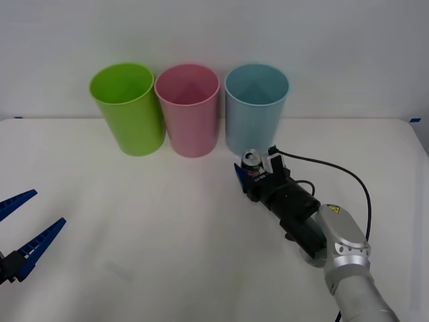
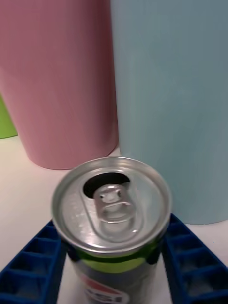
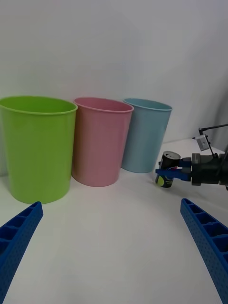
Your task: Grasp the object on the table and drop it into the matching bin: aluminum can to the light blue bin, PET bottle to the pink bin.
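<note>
Clamped between right gripper [image 2: 114,266] fingers: aluminum can [image 2: 112,209], upright beside light blue bin [image 2: 171,95] for dropping; left gripper [image 1: 23,228] fingers wide.

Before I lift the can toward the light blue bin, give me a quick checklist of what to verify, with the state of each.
1. Right tool on the can: blue fingers flank both sides, touching; ok.
2. Can lifted off the table: left wrist view suggests it hangs just above; cannot tell.
3. Object matches target: silver top with pull tab, so aluminum can to the light blue bin; ok.
4. Bin mouth open and upright, directly behind the can; ok.
5. Height: the can sits below the bin's rim, so it must rise before moving forward; not ok yet.
6. Left tool parked open at the near left, away from the path; ok.
</note>
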`<action>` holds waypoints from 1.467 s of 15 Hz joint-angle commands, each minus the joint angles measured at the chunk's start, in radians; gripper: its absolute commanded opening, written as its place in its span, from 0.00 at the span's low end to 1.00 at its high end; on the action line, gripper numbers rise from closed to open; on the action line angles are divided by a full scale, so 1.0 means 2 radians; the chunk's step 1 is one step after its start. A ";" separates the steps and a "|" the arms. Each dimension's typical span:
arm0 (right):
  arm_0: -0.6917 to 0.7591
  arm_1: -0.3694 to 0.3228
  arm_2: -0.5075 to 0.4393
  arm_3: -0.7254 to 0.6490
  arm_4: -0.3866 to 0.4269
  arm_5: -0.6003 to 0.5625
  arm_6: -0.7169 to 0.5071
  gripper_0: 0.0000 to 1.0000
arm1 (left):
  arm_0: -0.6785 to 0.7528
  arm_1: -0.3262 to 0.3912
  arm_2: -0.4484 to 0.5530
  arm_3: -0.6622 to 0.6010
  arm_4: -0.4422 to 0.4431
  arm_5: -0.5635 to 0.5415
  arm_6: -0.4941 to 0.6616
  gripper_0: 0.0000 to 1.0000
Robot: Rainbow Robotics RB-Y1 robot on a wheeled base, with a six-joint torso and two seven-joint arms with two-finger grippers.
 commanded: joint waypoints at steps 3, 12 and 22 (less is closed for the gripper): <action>0.002 -0.001 -0.002 0.000 -0.005 -0.013 0.000 0.00 | 0.000 0.000 0.000 0.000 0.000 0.000 0.000 1.00; 0.061 -0.025 0.010 -0.084 -0.028 -0.061 -0.018 0.00 | 0.000 0.000 0.000 0.000 0.000 0.000 0.000 1.00; 0.192 -0.093 0.083 -0.348 -0.041 -0.033 -0.187 0.00 | 0.000 0.000 0.000 0.000 0.000 0.000 0.000 1.00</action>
